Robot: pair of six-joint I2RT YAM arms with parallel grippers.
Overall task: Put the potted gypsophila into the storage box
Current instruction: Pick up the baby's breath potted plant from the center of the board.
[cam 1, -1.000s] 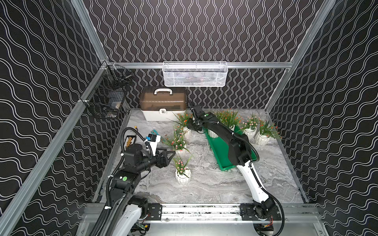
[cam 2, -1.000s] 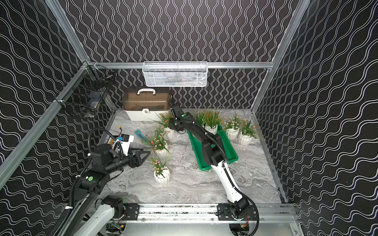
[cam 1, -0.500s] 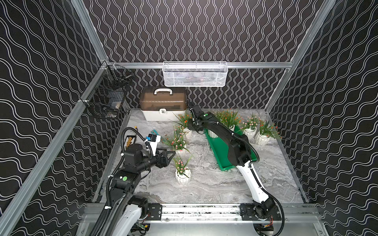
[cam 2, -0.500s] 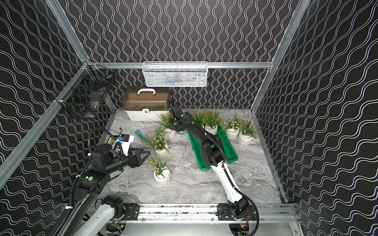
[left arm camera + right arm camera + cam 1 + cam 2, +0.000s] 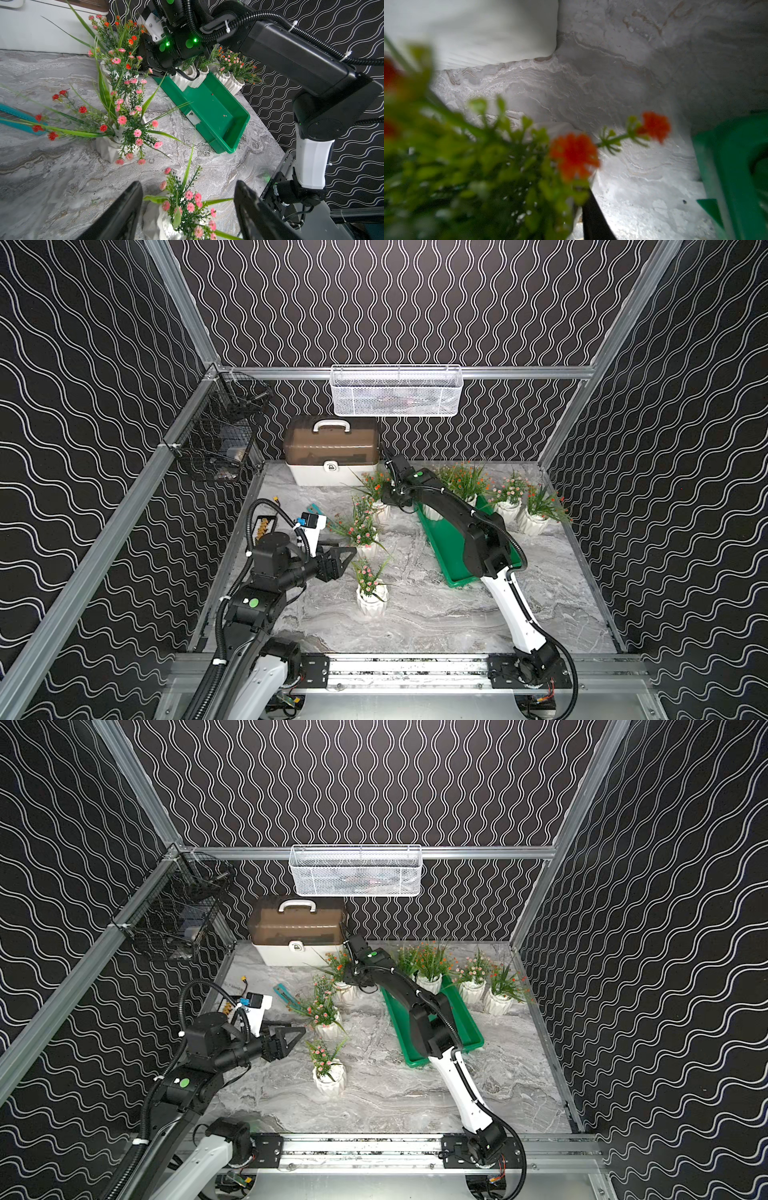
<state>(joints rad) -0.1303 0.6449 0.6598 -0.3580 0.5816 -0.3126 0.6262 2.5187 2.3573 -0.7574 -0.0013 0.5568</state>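
The green storage box lies at an angle right of centre, with potted gypsophila at its far end. My right gripper sits low beside an orange-flowered pot. In the right wrist view blurred foliage hides all but one dark finger, which stands against the grey table top. My left gripper is open, with a pink-flowered pot seen between its fingers. Another pink pot stands on the table beyond it.
Two more pots stand on the table right of the box. A white case with a brown lid sits at the back. A white mesh basket and a black wire basket hang on the walls. A teal tool lies back left.
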